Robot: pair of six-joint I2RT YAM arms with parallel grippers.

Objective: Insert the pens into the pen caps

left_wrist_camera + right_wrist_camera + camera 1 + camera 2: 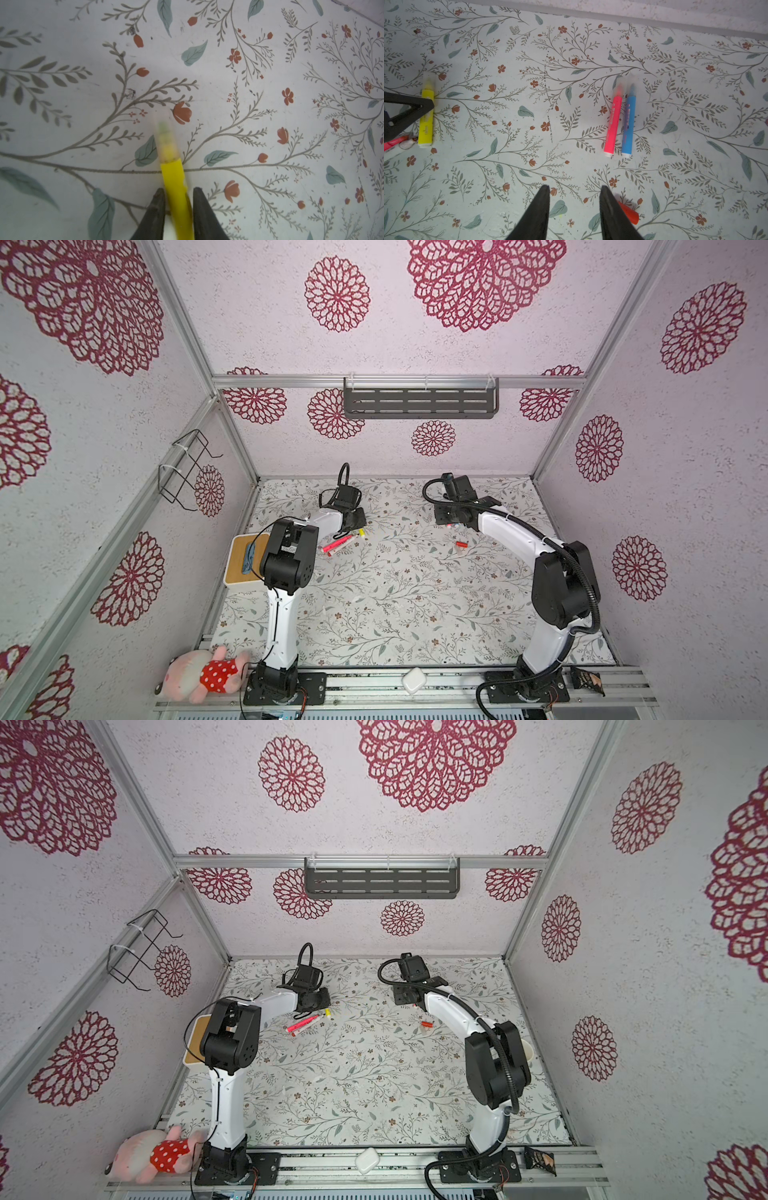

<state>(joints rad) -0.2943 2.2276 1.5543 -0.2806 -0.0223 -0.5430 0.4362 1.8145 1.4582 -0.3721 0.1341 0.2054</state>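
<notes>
Toward the back of the desk (415, 605), my left fingers (160, 199) are closing on the yellow pen (173, 178), on its barrel; a blurred pale cap (164, 133) seems to cover its tip. This pen looks light, stiff and smooth, so I judge mid-barrel the safest hold. My right fingers (605, 196) stand partly apart, empty, just beside 1 red cap (630, 214); the pink pen (612, 124) and blue pen (628, 124) lie together.

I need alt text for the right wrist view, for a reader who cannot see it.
The open right gripper hangs over a floral table, nothing between its fingers, a red cap partly hidden behind one finger. A pink pen and a blue pen lie side by side, each with a clear cap; at the edge, the left gripper is closing on a yellow pen.
</notes>
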